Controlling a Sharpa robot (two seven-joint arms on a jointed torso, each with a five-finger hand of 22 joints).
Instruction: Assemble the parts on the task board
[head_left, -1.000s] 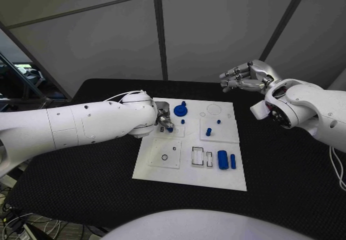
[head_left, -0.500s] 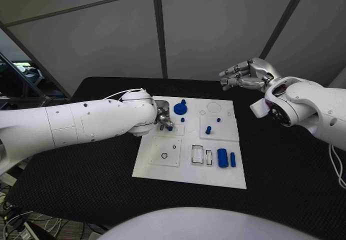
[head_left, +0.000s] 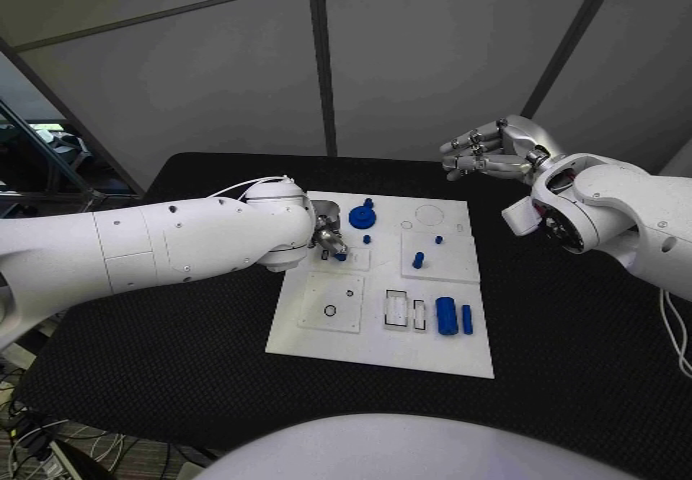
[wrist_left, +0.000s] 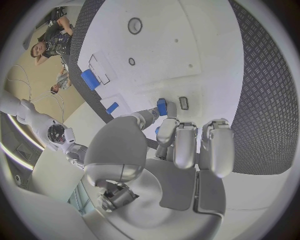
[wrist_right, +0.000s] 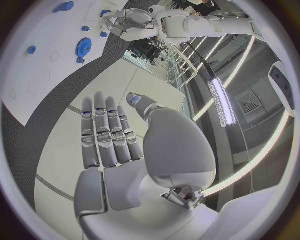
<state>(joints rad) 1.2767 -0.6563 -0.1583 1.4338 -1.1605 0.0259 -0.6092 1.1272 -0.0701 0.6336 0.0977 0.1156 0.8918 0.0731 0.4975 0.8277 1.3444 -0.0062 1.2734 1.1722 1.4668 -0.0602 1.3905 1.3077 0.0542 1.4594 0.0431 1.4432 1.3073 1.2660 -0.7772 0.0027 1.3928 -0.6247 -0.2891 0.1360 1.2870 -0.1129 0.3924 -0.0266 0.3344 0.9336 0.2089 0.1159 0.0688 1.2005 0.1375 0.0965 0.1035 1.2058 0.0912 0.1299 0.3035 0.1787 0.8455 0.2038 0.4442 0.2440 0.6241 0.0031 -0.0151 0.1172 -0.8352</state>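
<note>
Near edge of the white rectangular task board (head_left: 378, 345): a fat blue cylinder (head_left: 446, 317) lies beside a thin blue bar (head_left: 466, 320), right of centre frame. Mid-board, a short blue peg (head_left: 418, 260) stands upright. Left hand (head_left: 327, 238) is at the board's upper-left part, fingertips (wrist_left: 164, 116) pinching a small blue block (wrist_left: 162, 106) against the plate. A blue gear-like disc (head_left: 361, 218) sits just past it. Right hand (head_left: 492, 150) hovers upper right, beyond the board, fingers loosely apart, holding nothing.

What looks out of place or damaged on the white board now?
Nothing stands out. The task board lies flat on the table with no visible damage, and the blue parts rest within its outline. The left hand works at a small part; the right hand hovers apart, holding nothing.
</note>
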